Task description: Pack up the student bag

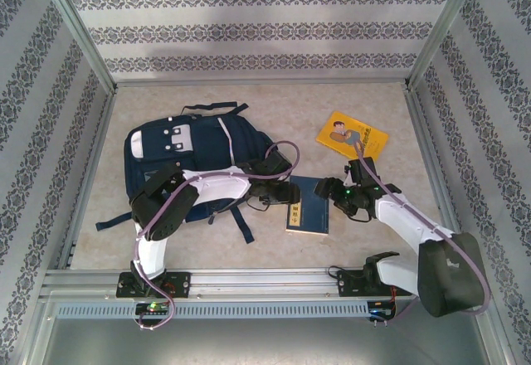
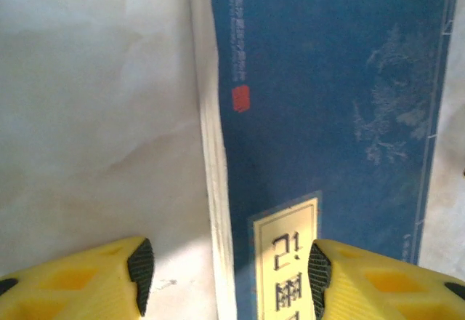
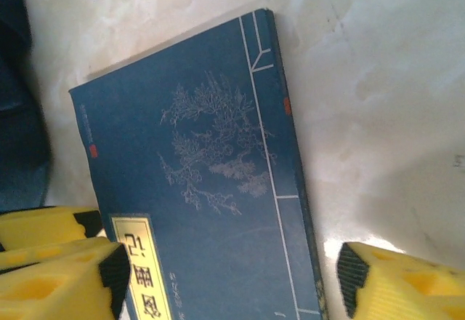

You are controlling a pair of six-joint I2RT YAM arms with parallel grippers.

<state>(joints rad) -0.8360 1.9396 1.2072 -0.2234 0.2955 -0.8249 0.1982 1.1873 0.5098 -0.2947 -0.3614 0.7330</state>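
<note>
So, quick status from my side: the student bag [image 1: 199, 151] is lying flat on the left half of the worktop [image 1: 274, 104], grey-white patches facing up, straps trailing toward the near edge. My left arm [image 1: 211, 187] reaches across its lower right part. My left pincer [image 1: 286, 192] hangs just past the bag's right edge, so the bag sits close by on that pincer's left. My right pincer [image 1: 338, 192] is further right, with a blue book [image 1: 308, 209] between the two. From there the bag is a bit further off to the left, and in the right wrist view a slice of navy fabric shows along the left border.

Both pincers are over that blue book, not the bag.

Left one: jaws partly spread, nothing held. One finger [image 2: 102, 280] is above bare worktop and the other above the cover, with the book's page edge running up between them.

Right one: jaws spread wider, nothing gripped. One finger [image 3: 396, 284] is over the worktop beyond the spine, the other over the cover beside the cream title label [image 3: 142, 262].

Can't tell whether any pad touches the book.

A yellow book [image 1: 352, 136] lies further back on the right, well apart from the bag.
</note>
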